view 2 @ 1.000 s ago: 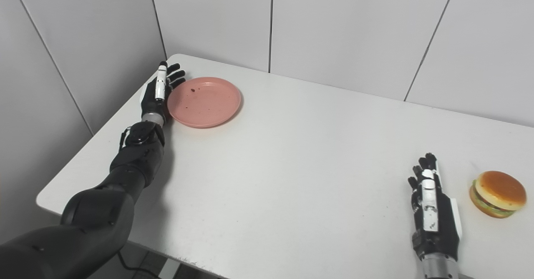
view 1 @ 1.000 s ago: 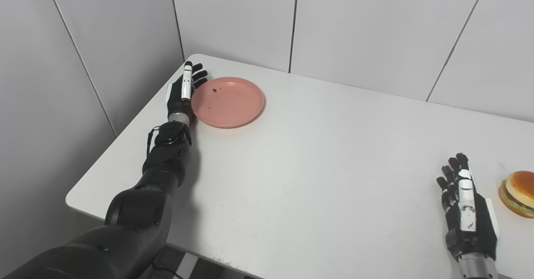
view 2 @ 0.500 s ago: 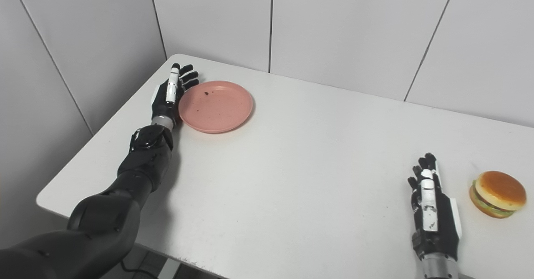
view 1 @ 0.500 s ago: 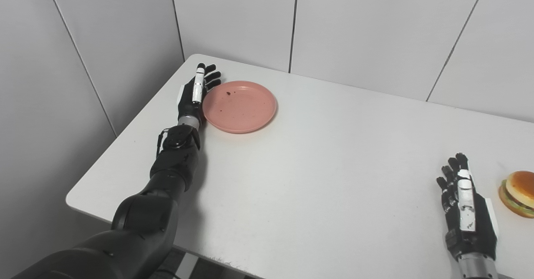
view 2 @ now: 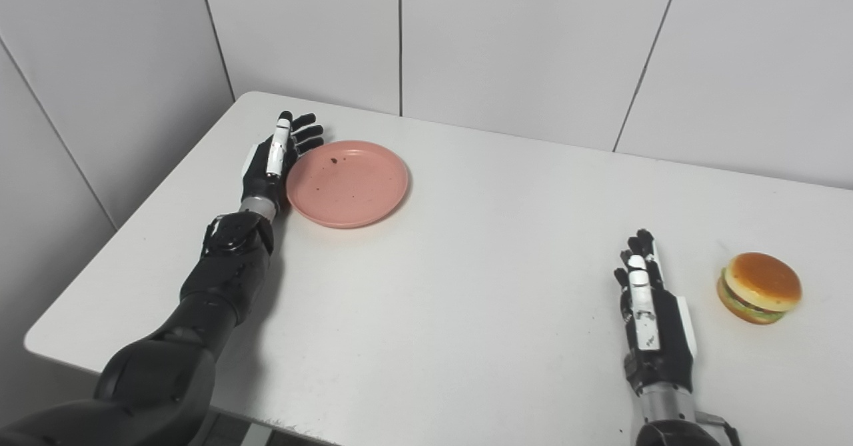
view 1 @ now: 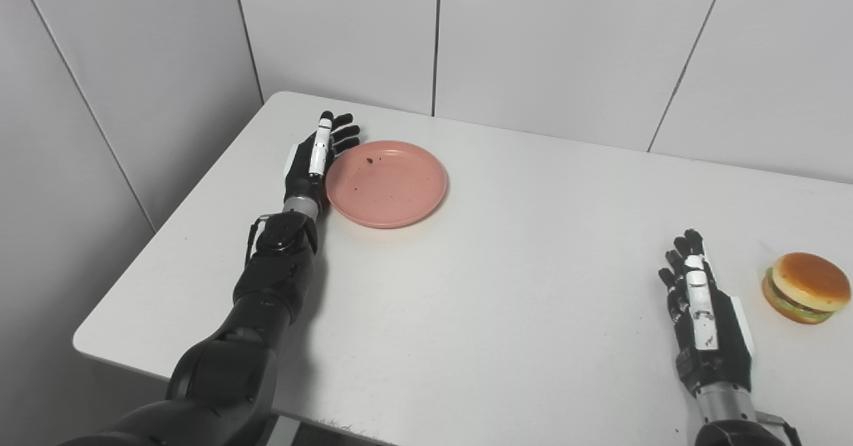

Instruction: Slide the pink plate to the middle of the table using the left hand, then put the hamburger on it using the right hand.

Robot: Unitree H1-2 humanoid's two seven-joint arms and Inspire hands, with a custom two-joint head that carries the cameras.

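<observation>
**A:** Start at the left. Where is the pink plate [view 1: 386,183] against the left hand [view 1: 310,163]?

**B:** Just to the right of it, in the far left part of the surface [view 1: 466,286], near the far left corner. The hand stands on edge with its fingers straight and apart, gripping nothing; its palm side lies along the plate's left rim, touching or nearly so. The fingertips curve round the rim's far left.

**A:** What differs from a second ago?

**B:** The whole view has shifted, so the camera moved. Even so, plate and hand together sit farther from the left edge than they did, a little toward the middle.

**A:** Any direction to the plate?

**B:** It is round and lies flat, open side up, so no long axis. A few dark specks mark its inside.

**A:** And the right?

**B:** The right hand [view 2: 650,323] rests near the near right edge, fingers straight, holding nothing. The hamburger [view 2: 759,287] sits upright just to its right, apart from it.
</observation>
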